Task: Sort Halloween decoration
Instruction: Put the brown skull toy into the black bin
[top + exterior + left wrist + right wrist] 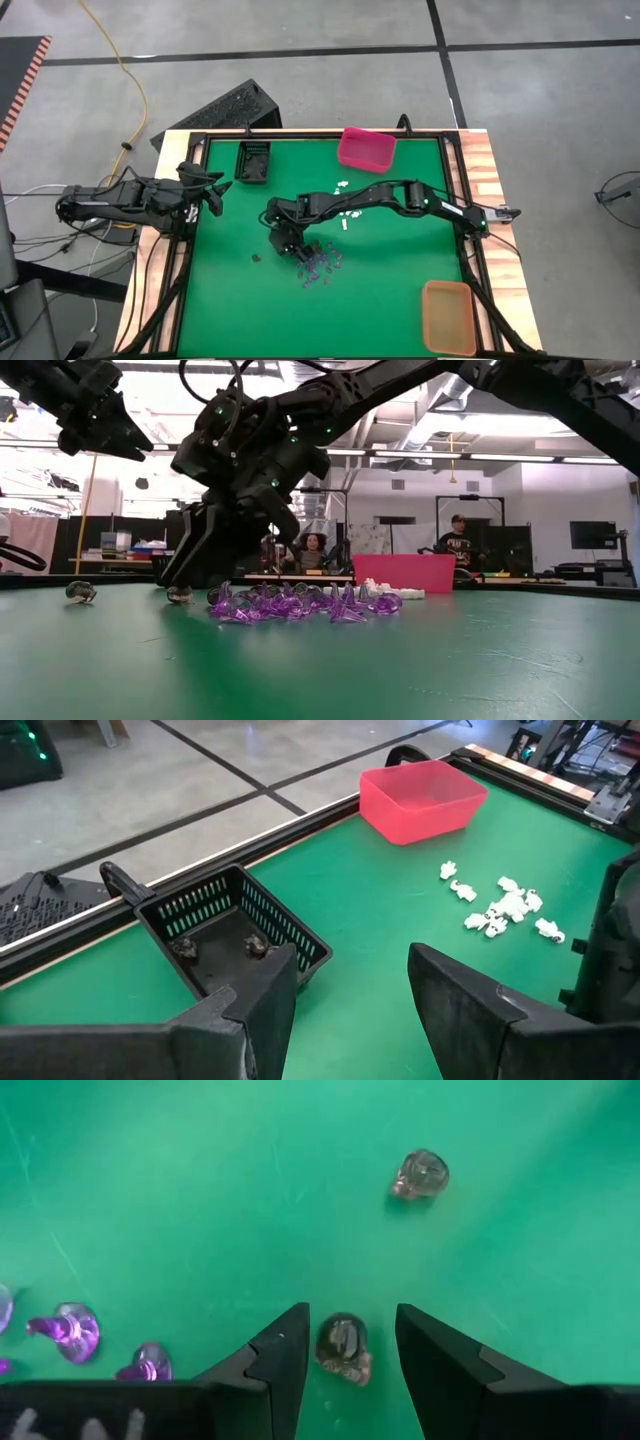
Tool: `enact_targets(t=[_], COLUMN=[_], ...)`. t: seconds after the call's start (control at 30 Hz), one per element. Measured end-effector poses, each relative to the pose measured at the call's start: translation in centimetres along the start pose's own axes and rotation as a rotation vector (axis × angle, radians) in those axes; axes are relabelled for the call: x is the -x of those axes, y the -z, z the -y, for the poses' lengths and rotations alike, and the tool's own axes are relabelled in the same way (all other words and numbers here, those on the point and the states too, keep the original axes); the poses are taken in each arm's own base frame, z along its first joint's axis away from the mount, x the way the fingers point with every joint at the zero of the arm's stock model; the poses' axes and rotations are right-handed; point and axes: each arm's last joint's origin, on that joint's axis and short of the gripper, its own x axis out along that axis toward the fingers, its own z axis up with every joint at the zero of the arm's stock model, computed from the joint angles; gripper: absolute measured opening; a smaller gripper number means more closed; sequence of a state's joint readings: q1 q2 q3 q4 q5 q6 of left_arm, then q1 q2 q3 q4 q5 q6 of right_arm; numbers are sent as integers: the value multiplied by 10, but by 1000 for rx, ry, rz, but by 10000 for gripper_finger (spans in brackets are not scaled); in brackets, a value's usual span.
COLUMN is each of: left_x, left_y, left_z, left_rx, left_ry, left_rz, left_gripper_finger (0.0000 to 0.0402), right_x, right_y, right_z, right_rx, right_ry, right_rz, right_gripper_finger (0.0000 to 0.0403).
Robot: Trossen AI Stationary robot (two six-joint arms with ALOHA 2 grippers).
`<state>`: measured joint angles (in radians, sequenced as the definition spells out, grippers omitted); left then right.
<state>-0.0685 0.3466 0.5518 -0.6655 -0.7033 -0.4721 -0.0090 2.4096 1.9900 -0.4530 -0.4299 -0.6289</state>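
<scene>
- Halloween decoration, high view: purple plastic trinkets (320,265) piled just beside right gripper (292,250); white ones (345,212) behind it.
- Low view: gripper down at mat, likely to pick.
- Left wrist: left gripper (350,985) waits, fingers wide; black mesh bin (232,932) ahead holds two dark pieces.
- Right wrist: small dark skull (343,1348) between open fingers, ungripped; second skull (420,1175) well beyond tips, clear.

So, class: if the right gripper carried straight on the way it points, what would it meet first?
Probably the dark skull trinket already between the right gripper's open fingers, then the green table beneath.
</scene>
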Motion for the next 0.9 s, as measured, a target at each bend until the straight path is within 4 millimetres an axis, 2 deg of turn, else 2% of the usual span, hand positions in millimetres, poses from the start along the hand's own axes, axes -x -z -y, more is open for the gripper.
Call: enact_targets(t=[0.2, 0.33, 0.63, 0.9], left_x=[0, 0, 0, 0], left_y=[0, 0, 1, 1], left_z=[0, 0, 0, 0], left_rx=[-10, -10, -10, -3], left_ry=[-2, -2, -3, -3], left_rz=[-4, -4, -4, -5], left_gripper_finger=[183, 183, 183, 183], right_x=[-2, -9, -12, -12], right_y=[0, 9, 18, 19], right_z=[1, -3, -5, -6], right_rx=[11, 6, -62, -85], right_ry=[23, 20, 13, 12], right_rz=[14, 10, 2, -1], right_gripper_finger=[179, 179, 177, 138])
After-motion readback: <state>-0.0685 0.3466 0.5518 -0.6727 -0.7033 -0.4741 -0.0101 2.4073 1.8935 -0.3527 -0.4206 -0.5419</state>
